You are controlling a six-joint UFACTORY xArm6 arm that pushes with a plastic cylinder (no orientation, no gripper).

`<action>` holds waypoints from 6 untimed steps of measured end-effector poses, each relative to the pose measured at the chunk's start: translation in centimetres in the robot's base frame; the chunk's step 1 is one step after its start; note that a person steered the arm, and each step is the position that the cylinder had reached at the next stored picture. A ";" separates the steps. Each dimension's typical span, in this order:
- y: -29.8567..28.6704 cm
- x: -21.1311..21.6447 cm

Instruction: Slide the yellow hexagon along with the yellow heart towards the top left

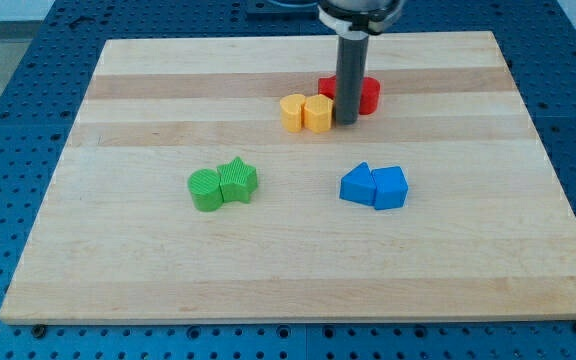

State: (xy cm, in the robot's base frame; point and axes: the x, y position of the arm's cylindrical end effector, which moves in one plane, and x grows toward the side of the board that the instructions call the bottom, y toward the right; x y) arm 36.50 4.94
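Observation:
The yellow hexagon [319,113] and the yellow heart [293,111] sit side by side, touching, near the top middle of the wooden board [168,270]. The heart is on the hexagon's left. My tip [346,121] stands just right of the hexagon, touching or almost touching its right side. The rod rises from there to the view's top and hides part of the red blocks behind it.
Red blocks [368,94] sit right behind the rod, partly hidden. A green circle [206,189] and a green star [238,180] touch at lower left of centre. Two blue blocks [356,184] [390,187] touch at lower right of centre.

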 end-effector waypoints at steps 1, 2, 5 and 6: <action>-2.0 0.0; -4.0 0.0; -10.5 -0.1; -11.7 -0.9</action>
